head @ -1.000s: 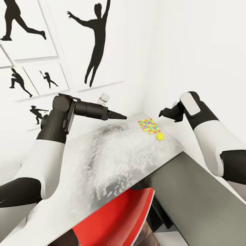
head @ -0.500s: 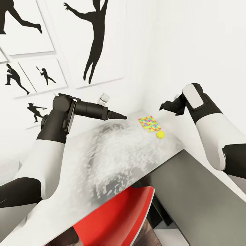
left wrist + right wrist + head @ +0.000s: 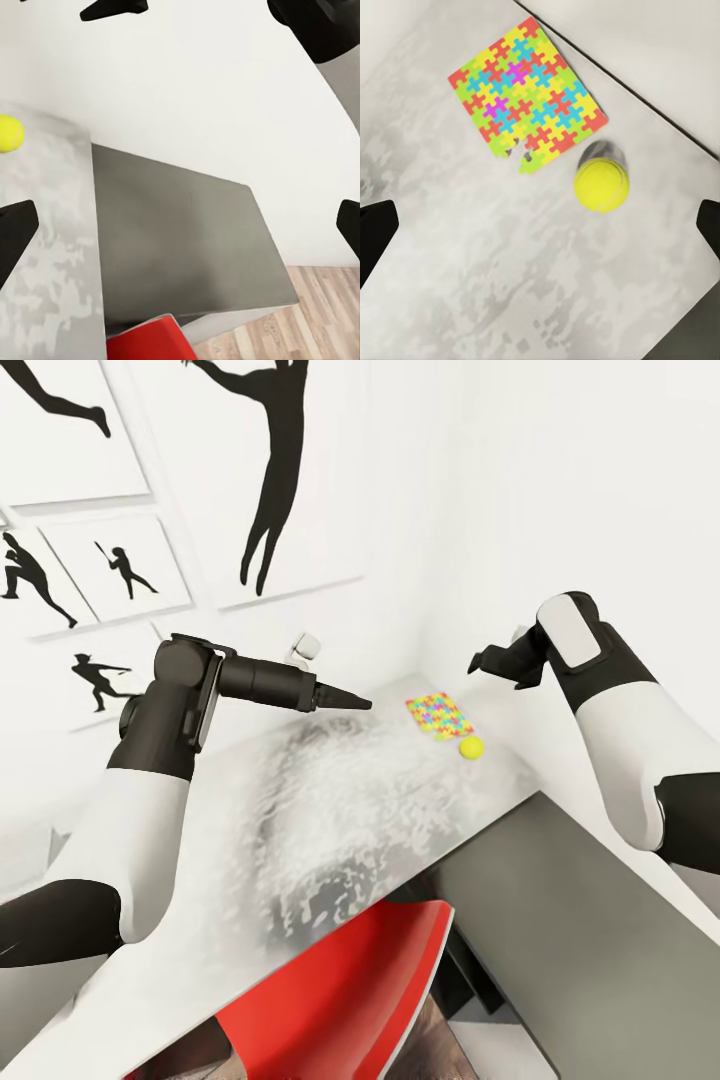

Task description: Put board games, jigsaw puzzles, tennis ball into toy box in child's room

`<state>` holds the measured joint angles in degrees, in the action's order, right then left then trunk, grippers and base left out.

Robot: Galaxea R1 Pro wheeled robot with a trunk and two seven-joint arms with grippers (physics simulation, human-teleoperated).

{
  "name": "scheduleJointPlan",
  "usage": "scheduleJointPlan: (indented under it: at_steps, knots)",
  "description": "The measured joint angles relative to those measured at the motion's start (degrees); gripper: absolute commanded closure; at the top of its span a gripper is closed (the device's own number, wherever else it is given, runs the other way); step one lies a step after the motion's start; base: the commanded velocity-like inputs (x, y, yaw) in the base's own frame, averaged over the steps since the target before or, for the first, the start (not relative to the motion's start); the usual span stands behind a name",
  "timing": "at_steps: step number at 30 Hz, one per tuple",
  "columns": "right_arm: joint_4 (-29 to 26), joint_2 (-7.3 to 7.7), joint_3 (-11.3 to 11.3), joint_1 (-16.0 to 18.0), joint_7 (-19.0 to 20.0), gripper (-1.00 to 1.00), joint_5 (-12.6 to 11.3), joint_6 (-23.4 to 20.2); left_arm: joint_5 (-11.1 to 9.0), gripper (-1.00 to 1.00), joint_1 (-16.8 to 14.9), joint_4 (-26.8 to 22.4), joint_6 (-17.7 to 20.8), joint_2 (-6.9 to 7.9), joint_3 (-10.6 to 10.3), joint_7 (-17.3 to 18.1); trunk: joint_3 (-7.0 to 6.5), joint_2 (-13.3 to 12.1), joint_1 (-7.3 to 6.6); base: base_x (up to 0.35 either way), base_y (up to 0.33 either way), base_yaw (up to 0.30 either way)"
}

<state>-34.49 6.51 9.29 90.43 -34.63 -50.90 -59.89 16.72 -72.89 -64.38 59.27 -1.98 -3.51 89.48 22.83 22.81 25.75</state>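
Child's room: sports-silhouette prints, jigsaw puzzle, red chair.

Multicoloured jigsaw puzzle flat on the pale table, yellow-green tennis ball just beside its corner.

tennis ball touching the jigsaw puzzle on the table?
Apart. The right wrist view shows a strip of bare table between the tennis ball and the jigsaw puzzle; only the ball's shadow reaches toward it.
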Motion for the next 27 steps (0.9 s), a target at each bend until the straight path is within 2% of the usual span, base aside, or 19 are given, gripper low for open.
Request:
scheduleJointPlan:
  at_steps: [18,25,27]
  knots:
    - [0.1,0.0,0.1,0.0,0.0,-1.0,0.0,0.0,0.0,-1.0,0.0,-0.5,0.1,-0.13,0.0,0.0,1.71,0.0,0.0,0.0,0.0,0.0]
    - [0.1,-0.01,0.2,-0.2,0.0,-1.0,0.0,0.0,0.0,-1.0,0.0,-2.2,0.1,-1.7,0.0,0.0,2.38,0.0,0.0,0.0,0.0,0.0]
    - [0.1,-0.01,0.2,-0.2,0.0,-1.0,0.0,0.0,-0.1,-1.0,0.0,-3.3,0.1,-2.55,0.0,0.0,2.57,0.0,0.0,0.0,0.0,0.0]
